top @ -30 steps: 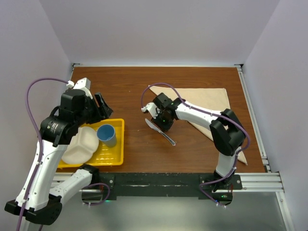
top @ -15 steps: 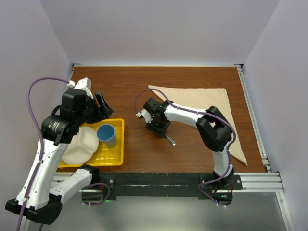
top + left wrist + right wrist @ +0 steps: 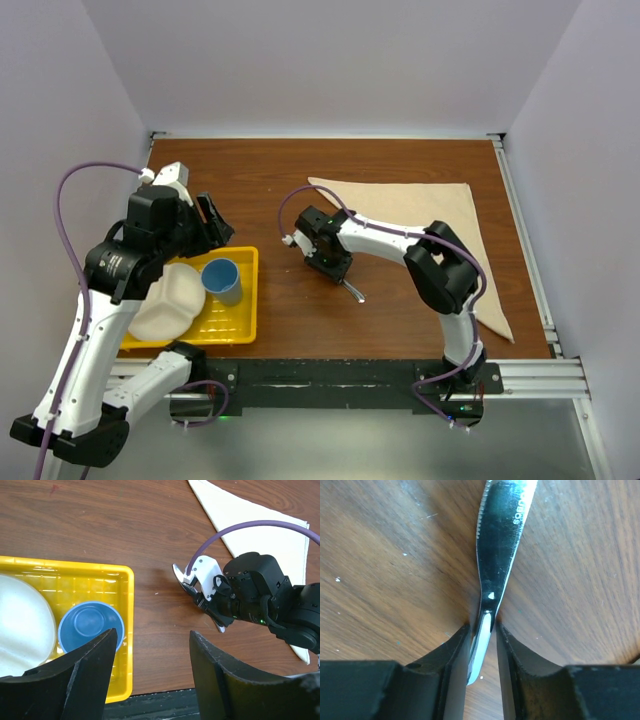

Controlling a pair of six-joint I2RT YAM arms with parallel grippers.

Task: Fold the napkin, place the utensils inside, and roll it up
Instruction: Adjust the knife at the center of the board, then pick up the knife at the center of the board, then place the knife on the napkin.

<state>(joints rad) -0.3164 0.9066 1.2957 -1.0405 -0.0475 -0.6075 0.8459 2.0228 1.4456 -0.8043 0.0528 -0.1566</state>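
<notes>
On the table (image 3: 385, 555) | knife (image 3: 496, 550) | between right claw (image 3: 482, 630) jaws

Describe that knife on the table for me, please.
The knife is slim, shiny silver-grey metal, its blade serrated along one edge with stamped lettering. It lies flat on the wooden table, off the beige napkin. The right gripper straddles its narrow neck, fingers close on both sides; whether they clamp is unclear.

Near left: 1 yellow tray (image 3: 235, 325) w/ 1 blue cup (image 3: 221, 278) + 1 white plate (image 3: 165, 305) in it. Mid surface (image 3: 260, 190): 1 knife (image 3: 500, 540). Far right: 1 beige napkin (image 3: 430, 205). Arms: 2, i.e. left arm (image 3: 120, 265) & right arm (image 3: 450, 270).
</notes>
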